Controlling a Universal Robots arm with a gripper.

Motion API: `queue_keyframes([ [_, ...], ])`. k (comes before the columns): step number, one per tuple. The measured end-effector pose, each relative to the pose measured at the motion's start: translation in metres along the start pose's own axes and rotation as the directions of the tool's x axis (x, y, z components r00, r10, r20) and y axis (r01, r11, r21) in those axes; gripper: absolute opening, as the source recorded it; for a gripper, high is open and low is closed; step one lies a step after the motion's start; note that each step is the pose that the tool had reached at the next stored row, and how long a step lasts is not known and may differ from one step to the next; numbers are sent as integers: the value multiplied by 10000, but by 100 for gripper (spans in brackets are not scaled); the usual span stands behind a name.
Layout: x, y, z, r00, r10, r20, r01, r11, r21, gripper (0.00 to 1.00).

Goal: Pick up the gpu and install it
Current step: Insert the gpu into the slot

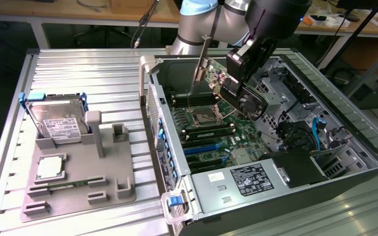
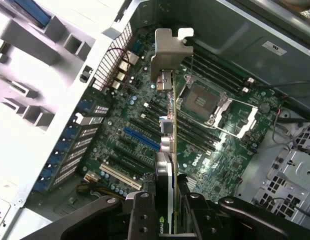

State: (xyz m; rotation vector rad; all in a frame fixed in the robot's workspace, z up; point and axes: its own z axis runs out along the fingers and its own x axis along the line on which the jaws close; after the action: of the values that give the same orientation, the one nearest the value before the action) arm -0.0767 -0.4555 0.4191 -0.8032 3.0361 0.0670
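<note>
Jaws clamped on the gpu, held edge-on with its silver end bracket leading, over the motherboard inside the open computer case; beyond the case wall, a hard drive stands in a grey tray on the counter.

You get even overhead light in the exterior view: the ribbed table shines softly, and the computer case falls into shadow inside. In your wrist view the parts fixture blows out white, the bracket of the gpu glares, and the motherboard sits dim.
</note>
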Motion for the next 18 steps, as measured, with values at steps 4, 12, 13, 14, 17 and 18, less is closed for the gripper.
queue_keyframes([
  [4, -2, 3, 0, 9999, -119, -5, 119, 9999, -1, 27],
  [12, -5, 8, 0, 9997, -242, -10, 242, 9997, -2, 27],
  [13, -5, 9, 1, 9997, -258, -10, 258, 9997, -3, 27],
  [14, -7, 12, 0, 9996, -286, -12, 286, 9996, -3, 27],
  [17, -7, 13, 1, 9995, -329, -14, 329, 9995, -4, 27],
  [18, -8, 13, 0, 9994, -351, -15, 351, 9994, -4, 27],
])
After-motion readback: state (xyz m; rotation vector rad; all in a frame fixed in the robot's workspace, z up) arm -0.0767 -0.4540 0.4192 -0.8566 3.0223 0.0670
